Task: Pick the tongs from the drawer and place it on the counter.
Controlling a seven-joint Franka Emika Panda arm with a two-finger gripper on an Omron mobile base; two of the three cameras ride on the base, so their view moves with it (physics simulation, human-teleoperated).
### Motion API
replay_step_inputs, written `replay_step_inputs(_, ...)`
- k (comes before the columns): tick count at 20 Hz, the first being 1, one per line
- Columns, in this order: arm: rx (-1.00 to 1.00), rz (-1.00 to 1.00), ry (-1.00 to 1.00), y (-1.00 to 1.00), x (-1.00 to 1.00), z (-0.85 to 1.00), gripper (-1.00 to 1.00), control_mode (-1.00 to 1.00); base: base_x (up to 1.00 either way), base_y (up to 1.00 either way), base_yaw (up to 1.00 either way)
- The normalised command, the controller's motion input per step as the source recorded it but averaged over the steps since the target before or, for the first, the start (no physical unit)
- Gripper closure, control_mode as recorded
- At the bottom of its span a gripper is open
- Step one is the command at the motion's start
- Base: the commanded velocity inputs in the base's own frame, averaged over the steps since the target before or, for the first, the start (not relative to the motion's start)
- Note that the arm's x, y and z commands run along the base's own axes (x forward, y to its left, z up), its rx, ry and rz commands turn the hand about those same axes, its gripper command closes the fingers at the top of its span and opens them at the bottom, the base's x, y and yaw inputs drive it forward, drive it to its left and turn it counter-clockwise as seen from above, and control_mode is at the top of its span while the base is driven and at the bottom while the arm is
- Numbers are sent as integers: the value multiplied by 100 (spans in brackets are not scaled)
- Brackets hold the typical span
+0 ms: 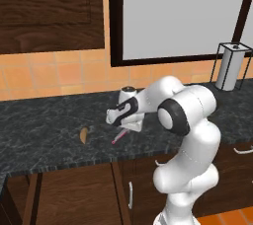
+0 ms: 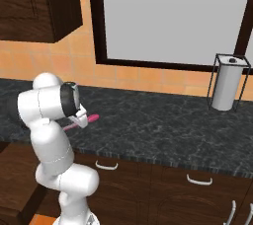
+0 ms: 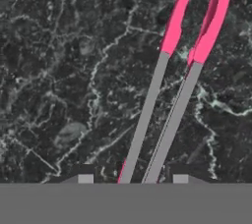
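Observation:
The tongs (image 3: 157, 105), pink at the tips and silvery-grey in the middle, lie on the dark marbled counter (image 1: 44, 120), pointing away from my hand. My gripper (image 3: 133, 179) is open just above them, with its fingertips (image 3: 85, 179) well apart on either side of the handle end and a gap on each side. From the left base the gripper (image 1: 126, 129) hovers low over the counter, and the pink end of the tongs (image 1: 118, 136) sticks out below it. The right base view shows the tongs (image 2: 93, 118) beside the gripper (image 2: 81, 122). Dark-brown wood (image 1: 20, 199) under the counter's left end may be the drawer.
A small tan-brown oval object (image 1: 85, 134) lies on the counter left of the tongs. A paper towel roll in a wire holder (image 2: 225, 88) stands at the back right. Cabinet doors with silver handles (image 2: 200, 180) run below.

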Motion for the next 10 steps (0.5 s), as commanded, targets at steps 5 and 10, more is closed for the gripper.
replay_step_inputs(5,8,0,-9,-55,-43,62,-100,-100,0,0,0)
replay_step_inputs(10,3,-1,0,-81,-74,55,-100,-100,0,0,0)
